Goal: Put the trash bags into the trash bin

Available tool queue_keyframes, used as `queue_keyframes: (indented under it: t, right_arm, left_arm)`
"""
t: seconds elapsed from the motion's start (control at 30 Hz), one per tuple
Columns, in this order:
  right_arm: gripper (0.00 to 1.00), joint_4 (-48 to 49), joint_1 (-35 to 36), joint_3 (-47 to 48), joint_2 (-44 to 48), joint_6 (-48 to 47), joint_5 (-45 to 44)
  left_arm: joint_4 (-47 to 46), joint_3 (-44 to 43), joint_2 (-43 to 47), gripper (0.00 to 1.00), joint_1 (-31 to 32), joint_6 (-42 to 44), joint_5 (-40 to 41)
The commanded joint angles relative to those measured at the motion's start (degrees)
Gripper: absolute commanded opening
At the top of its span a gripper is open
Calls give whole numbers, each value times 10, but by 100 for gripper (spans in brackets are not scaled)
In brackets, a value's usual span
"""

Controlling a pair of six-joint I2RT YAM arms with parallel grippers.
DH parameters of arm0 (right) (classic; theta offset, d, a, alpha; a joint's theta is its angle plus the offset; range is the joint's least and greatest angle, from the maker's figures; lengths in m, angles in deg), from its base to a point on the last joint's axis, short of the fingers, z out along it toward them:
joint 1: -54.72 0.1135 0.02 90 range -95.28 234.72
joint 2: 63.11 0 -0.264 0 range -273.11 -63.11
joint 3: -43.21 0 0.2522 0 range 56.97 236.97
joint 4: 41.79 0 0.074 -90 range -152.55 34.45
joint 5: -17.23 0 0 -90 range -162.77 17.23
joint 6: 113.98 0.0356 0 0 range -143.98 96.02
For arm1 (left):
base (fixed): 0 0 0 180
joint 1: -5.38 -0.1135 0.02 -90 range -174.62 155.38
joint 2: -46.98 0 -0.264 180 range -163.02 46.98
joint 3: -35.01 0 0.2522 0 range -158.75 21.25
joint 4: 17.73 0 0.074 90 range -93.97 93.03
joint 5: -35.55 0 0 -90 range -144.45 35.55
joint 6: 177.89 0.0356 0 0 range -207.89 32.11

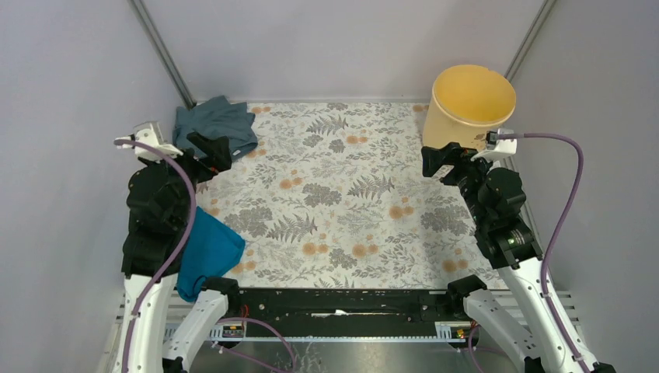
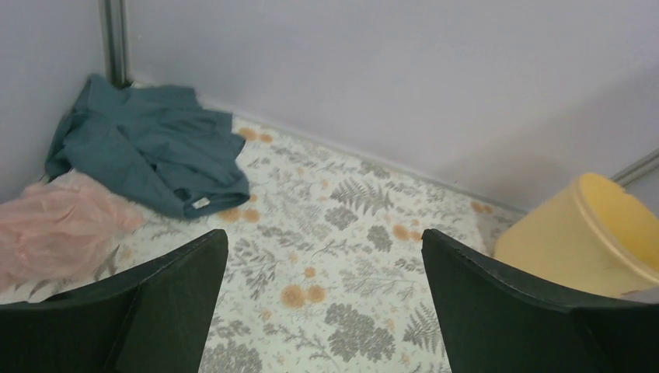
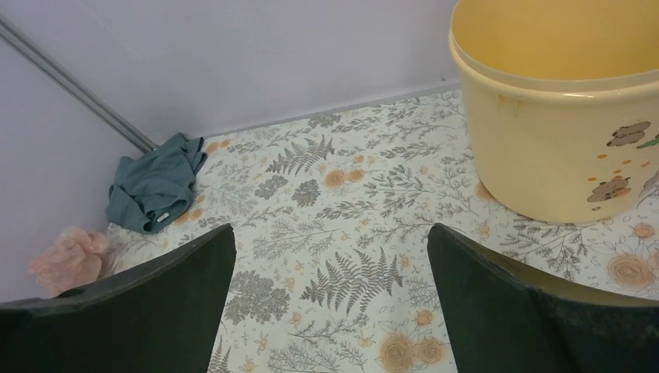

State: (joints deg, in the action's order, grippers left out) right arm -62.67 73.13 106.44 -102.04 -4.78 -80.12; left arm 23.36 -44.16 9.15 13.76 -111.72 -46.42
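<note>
The pale pink trash bag lies crumpled at the far left by the wall, beside the grey-blue cloth; it also shows in the right wrist view. In the top view my left arm hides it. The yellow-orange trash bin stands upright and empty at the far right corner, and shows in both wrist views. My left gripper is open and empty above the mat, right of the bag. My right gripper is open and empty, just in front of the bin.
A grey-blue cloth is bunched in the far left corner. A bright teal cloth lies at the near left under my left arm. Grey walls close in the floral mat on three sides.
</note>
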Motion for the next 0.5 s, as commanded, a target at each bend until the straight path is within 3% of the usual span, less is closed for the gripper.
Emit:
queue_keyframes:
  t: [0.0, 0.33, 0.47]
  right_arm:
    - [100, 3, -2, 21, -2, 15, -42]
    - [100, 2, -2, 6, 6, -4, -17]
    - [100, 18, -2, -16, 30, -17, -15]
  left_arm:
    - [13, 21, -41, 99, -4, 7, 43]
    - [-3, 116, -104, 99, -4, -90, 204]
    - [-16, 167, -127, 99, -30, -168, 280]
